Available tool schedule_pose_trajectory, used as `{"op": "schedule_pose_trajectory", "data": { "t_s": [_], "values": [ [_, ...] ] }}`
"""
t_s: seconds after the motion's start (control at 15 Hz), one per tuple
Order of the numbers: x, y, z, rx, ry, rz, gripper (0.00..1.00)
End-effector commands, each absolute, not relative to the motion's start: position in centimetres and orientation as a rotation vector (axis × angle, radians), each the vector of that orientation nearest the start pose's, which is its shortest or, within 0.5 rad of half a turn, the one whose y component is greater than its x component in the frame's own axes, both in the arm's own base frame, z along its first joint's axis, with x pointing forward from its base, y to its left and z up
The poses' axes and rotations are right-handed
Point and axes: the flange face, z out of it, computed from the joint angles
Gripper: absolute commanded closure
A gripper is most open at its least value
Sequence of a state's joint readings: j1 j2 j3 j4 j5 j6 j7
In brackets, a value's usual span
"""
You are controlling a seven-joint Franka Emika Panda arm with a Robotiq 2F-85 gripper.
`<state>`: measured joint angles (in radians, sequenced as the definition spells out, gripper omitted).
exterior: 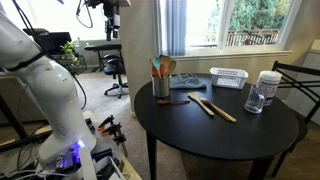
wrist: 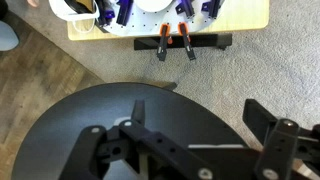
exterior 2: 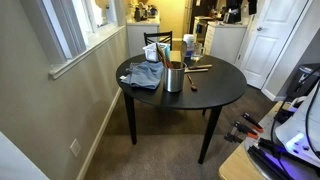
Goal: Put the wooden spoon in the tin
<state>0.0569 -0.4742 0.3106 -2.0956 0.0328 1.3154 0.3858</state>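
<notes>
Wooden spoon (exterior: 221, 110) lies flat on the table (exterior: 250, 140), right of centre in an exterior view, apart from the tin (exterior: 161, 86) (crowded with handles). My gripper (wrist: 185, 150) hangs wide open, empty. I could skid the spoon away or tip the tin.

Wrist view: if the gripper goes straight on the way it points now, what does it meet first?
Probably the bare black table top. Nothing shows between the open gripper and that surface, though the depth is hard to judge.
</notes>
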Motion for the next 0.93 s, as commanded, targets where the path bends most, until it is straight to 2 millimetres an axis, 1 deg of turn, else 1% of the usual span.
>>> {"op": "schedule_pose_trajectory", "data": {
  "t_s": [0.0, 0.73, 0.87],
  "values": [
    [34.02, 15.92, 57.67, -3.323, 0.118, 0.45, 0.0],
    [34.02, 15.92, 57.67, -3.323, 0.118, 0.45, 0.0],
    [34.8, 15.55, 56.76, -3.301, 0.12, 0.483, 0.0]
  ]
}}
